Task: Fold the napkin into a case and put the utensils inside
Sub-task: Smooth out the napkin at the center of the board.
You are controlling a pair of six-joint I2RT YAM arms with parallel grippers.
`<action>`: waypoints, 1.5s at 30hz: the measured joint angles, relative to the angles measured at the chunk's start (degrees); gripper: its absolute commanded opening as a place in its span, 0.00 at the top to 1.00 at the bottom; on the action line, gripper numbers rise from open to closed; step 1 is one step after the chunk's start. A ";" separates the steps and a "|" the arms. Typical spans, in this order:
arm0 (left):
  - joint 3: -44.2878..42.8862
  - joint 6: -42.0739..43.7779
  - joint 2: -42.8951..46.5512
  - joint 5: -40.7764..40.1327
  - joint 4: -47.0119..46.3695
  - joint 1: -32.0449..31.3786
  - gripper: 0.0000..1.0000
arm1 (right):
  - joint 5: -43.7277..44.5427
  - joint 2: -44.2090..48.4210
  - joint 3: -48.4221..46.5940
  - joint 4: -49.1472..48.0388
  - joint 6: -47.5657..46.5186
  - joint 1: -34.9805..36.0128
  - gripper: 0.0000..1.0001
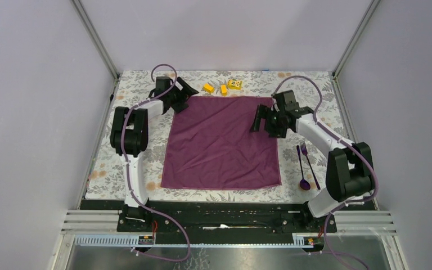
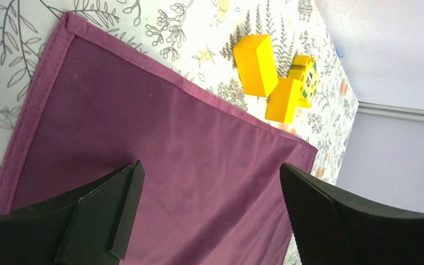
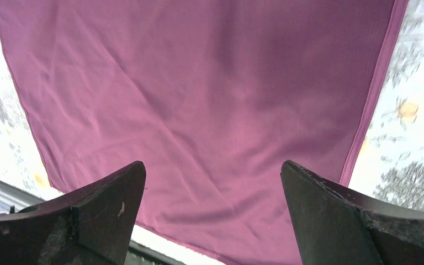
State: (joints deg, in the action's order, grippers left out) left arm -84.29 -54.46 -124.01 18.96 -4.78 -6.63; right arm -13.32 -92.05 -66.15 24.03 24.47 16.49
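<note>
Cloth of the plum napkin (image 1: 220, 143) looks light, limp and a little slick. It lies flat and unfolded beneath and ahead of both sets of jaws. The left gripper (image 2: 210, 221) and right gripper (image 3: 212, 215) stand wide apart, holding nothing. A pinch on the stitched hem (image 2: 199, 91) beside each probably holds best.

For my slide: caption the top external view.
Left gripper and right gripper, both open, above the flat napkin; fork and spoon beside it.
</note>
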 measured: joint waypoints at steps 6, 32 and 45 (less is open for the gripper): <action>-2.67 0.09 -3.06 -1.29 -0.83 0.26 0.01 | -1.55 5.97 10.78 -0.39 0.02 0.07 0.00; -9.42 3.10 -3.06 4.26 13.46 4.59 0.01 | -0.70 21.81 33.97 1.92 9.38 5.38 0.12; 23.08 7.04 43.43 -1.57 19.96 -4.00 0.01 | 9.70 34.82 29.33 14.58 15.15 5.53 0.00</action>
State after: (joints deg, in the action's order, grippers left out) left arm -61.21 -47.42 -80.58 17.39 15.18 -10.63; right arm -3.62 -57.23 -36.82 38.61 39.62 22.02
